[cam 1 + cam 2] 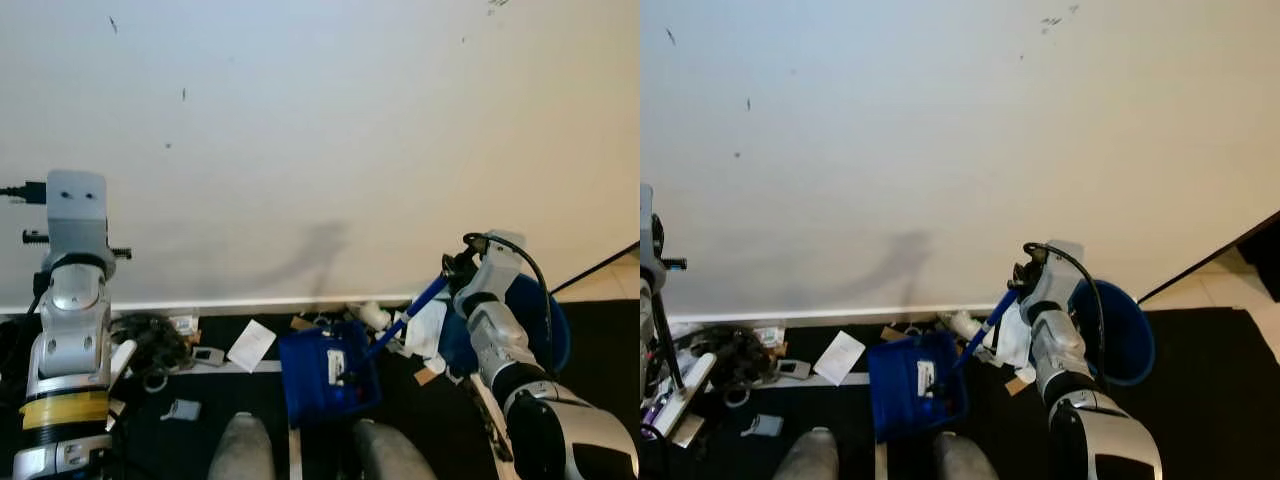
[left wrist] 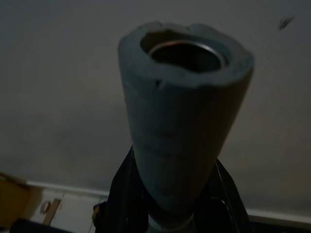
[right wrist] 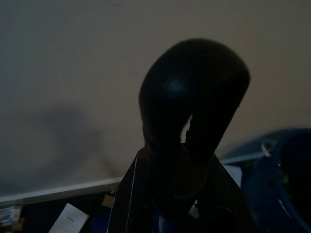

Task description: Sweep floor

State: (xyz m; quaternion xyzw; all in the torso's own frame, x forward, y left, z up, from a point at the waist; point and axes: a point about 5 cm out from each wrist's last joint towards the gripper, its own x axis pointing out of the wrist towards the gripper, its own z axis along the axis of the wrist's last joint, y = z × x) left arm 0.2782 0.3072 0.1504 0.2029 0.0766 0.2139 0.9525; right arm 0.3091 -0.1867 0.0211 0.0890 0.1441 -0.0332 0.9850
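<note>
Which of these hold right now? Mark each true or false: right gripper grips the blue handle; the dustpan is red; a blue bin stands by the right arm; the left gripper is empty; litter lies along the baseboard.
1. The right gripper grips the blue handle. True.
2. The dustpan is red. False: blue.
3. A blue bin stands by the right arm. True.
4. The left gripper is empty. False: it clamps a grey tube.
5. Litter lies along the baseboard. True.

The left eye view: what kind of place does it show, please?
Probably a room in a home, at the foot of a plain white wall with a white baseboard. Paper scraps litter the dark floor beside a blue dustpan and a blue bin.
</note>
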